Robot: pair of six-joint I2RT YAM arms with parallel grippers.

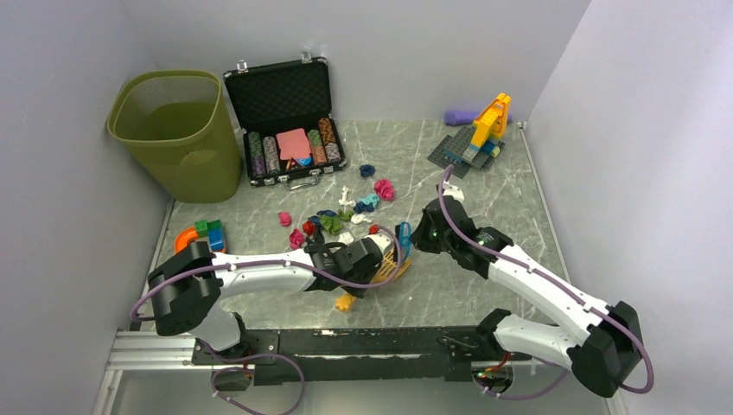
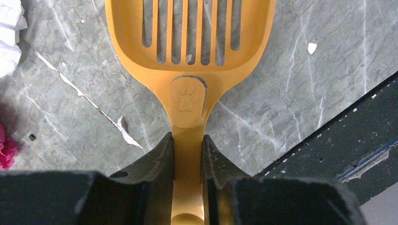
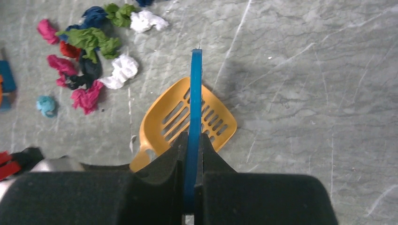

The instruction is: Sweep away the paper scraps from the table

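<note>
Several paper scraps (image 1: 346,216) in pink, red, white, dark blue and green lie on the grey-green table (image 1: 510,199) just beyond both grippers. In the right wrist view they lie at the upper left (image 3: 89,61). My left gripper (image 1: 378,259) (image 2: 187,154) is shut on the handle of an orange slotted scoop (image 2: 187,79), which is held just above the table. My right gripper (image 1: 417,233) (image 3: 192,140) is shut on a thin blue flat tool (image 3: 195,84), held on edge above the scoop (image 3: 151,133). A white scrap (image 2: 9,37) and a pink scrap (image 2: 4,152) show left of the scoop.
An olive mesh bin (image 1: 177,134) stands at the back left. An open black case of poker chips (image 1: 285,121) stands beside it. A toy brick build (image 1: 480,134) is at the back right, and loose bricks (image 1: 203,233) are at the left. The end of the scoop's handle is near the front rail (image 1: 346,341).
</note>
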